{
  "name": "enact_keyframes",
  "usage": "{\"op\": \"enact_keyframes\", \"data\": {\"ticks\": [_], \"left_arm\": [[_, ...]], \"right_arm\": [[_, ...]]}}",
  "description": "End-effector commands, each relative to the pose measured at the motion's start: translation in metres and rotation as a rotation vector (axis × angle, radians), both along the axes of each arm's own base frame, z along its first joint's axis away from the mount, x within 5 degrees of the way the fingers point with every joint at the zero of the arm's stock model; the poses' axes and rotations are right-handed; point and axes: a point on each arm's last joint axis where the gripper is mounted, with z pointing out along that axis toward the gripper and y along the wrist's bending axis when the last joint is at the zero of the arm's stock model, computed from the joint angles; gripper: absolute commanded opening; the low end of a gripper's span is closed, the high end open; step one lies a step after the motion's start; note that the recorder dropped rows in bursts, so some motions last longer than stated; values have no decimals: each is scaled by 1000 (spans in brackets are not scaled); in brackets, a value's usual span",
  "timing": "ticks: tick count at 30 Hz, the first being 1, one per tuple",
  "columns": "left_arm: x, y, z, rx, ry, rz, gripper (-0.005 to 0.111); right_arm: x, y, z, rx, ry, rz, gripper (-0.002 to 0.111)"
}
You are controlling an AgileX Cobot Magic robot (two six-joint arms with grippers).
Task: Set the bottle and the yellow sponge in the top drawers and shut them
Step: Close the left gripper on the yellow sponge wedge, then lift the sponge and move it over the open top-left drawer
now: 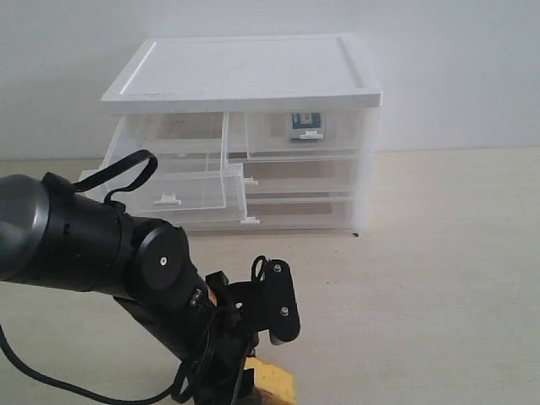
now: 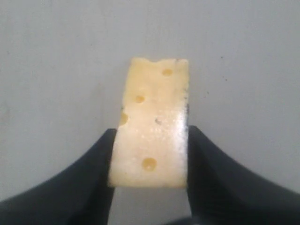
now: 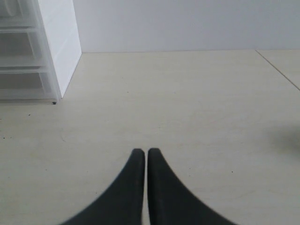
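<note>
The yellow sponge (image 2: pixel 152 126), pale with small round holes, lies on the table between the black fingers (image 2: pixel 93 178) of my left gripper (image 2: pixel 151 132). Both fingers press against its sides, so the gripper is shut on it. In the exterior view only a corner of the sponge (image 1: pixel 274 384) shows at the bottom edge, under the left arm (image 1: pixel 160 270). The bottle (image 1: pixel 306 125) sits inside the right top drawer (image 1: pixel 270 139), which is pushed in. The left top drawer (image 1: pixel 181 190) is pulled out and holds nothing that I can see. My right gripper (image 3: pixel 142 152) is shut and holds nothing above bare table.
The clear cabinet with a white top (image 1: pixel 245 76) stands at the back of the table against a white wall. Its two full-width lower drawers are pushed in. Its side (image 3: pixel 56 51) shows in the right wrist view, far from the right gripper.
</note>
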Motion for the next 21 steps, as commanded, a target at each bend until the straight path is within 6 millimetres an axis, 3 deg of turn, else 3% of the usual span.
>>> {"op": "enact_keyframes", "data": {"ticks": [1,6,9,16,21], "left_arm": [[-3,1,-1,19,24,-43,4],[-5,1,4,4,39,-32,4],[-8,2,19,-23,33,-31,4],[-21,4,69,-126,53,-35,4],[-31,6,122,-218,19,-98,4]], "right_arm": [[0,0,0,-9,-9,1,0],[0,0,0,-9,-9,1,0],[0,0,0,-9,-9,1,0],[0,0,0,-9,-9,1,0],[0,0,0,-9,-9,1,0]]}}
